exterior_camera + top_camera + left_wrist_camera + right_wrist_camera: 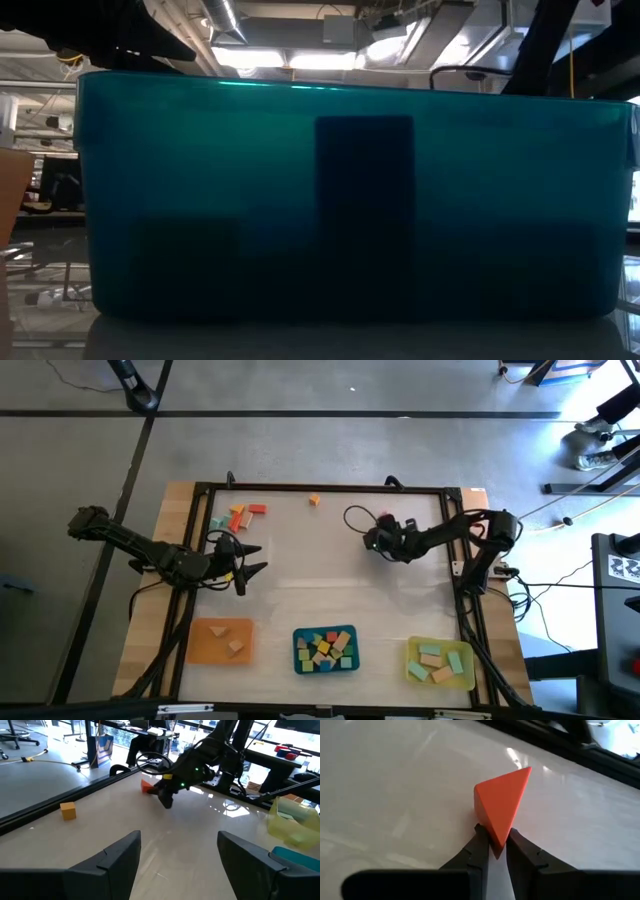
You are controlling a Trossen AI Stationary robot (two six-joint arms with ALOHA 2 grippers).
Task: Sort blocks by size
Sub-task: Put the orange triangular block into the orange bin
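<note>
Right gripper (492,845) pinches corner of orange wedge block (502,802) on table (385,795), far side right of centre. Left gripper (175,855) fingers spread wide, empty, hovering at table's left, near block cluster (240,516).

A plain orange triangular block (502,805) is seen between dark gripper fingers (476,851). A yellow-orange cube (68,810) is noted on the pale whitish bench (320,580). An orange tray (205,650), teal tray (299,636) and translucent yellow tray (468,678) are recorded, each holding blocks (325,649).
</note>
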